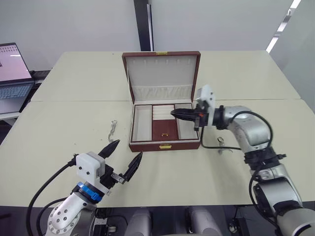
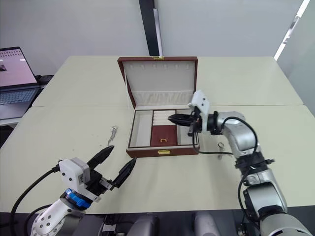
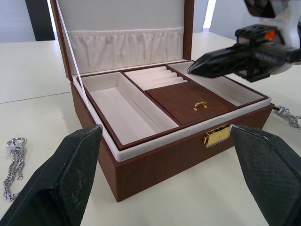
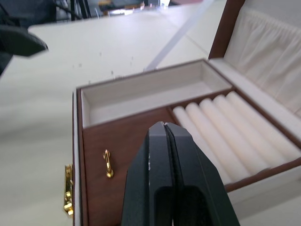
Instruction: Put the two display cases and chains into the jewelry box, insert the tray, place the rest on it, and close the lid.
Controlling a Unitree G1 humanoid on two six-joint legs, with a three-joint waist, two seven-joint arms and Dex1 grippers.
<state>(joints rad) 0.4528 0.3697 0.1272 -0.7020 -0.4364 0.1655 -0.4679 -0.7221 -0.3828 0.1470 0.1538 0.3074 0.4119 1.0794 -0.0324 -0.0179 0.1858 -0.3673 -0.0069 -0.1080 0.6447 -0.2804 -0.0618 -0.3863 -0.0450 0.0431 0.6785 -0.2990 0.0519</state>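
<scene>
Two chains lie outside: the thin silver chain at nine o'clock of the reddish-brown wooden jewelry box, awaiting the left gripper, jaws spread; the right gripper, pinched shut, empty, hovers over the seated cream-lined tray.

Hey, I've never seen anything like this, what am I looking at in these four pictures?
A two-armed robot stands at a pale table. Two pictures come from cameras in its head, two from cameras on its wrists.

On the table is an open wooden jewelry box with its lid up and a tray seated inside. One thin chain lies to the box's left, another chain to its right.

The left gripper hangs open in front of the box, holding nothing. The right gripper is shut, its tip above the tray, nothing visibly held. A laptop sits far left.
</scene>
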